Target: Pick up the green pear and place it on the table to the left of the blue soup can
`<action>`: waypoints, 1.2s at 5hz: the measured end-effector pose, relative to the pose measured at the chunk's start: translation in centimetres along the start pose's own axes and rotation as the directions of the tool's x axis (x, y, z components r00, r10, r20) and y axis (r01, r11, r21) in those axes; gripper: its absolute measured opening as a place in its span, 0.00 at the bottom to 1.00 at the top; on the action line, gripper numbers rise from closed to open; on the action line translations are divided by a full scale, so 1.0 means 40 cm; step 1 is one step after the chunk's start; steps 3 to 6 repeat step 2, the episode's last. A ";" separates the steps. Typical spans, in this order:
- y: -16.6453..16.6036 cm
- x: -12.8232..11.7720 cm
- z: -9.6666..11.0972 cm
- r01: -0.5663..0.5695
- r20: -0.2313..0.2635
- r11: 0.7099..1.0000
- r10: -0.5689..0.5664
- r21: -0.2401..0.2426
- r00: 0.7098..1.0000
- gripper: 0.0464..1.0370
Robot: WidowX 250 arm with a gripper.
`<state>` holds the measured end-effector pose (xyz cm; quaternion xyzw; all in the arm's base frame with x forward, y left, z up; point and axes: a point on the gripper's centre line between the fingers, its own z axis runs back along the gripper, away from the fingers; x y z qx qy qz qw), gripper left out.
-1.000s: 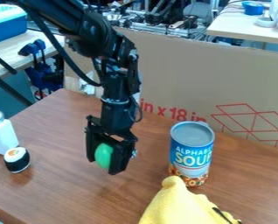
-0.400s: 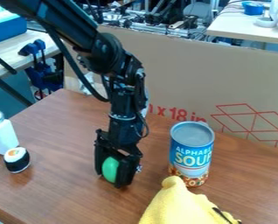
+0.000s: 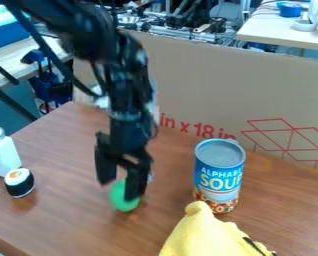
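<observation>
Left of the yellow plush (image 3: 205, 234), a green ball (image 3: 119, 200) was at or just above the worktop (image 3: 68, 220), beneath the claw (image 3: 119, 190), whose fingers stood apart. Release seemed in hand; the next move called for lifting clear without nudging the ball.

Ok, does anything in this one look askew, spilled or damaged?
One oddity: the green object sits low at the gripper, partly behind one of its parted fingers rather than squarely between them. Contact is unclear. No spill or damage shows; the soup can stands upright.
</observation>
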<state>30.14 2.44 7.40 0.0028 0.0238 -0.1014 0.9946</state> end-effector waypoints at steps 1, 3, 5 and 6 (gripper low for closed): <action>-0.013 -0.004 0.097 -0.019 0.109 1.000 0.017 0.021 0.994 0.96; -0.028 -0.014 0.124 -0.034 0.103 0.999 0.029 0.041 0.994 0.96; -0.028 -0.014 0.124 -0.034 0.103 0.999 0.029 0.041 0.994 0.96; -0.028 -0.014 0.124 -0.034 0.103 0.999 0.029 0.041 0.994 0.96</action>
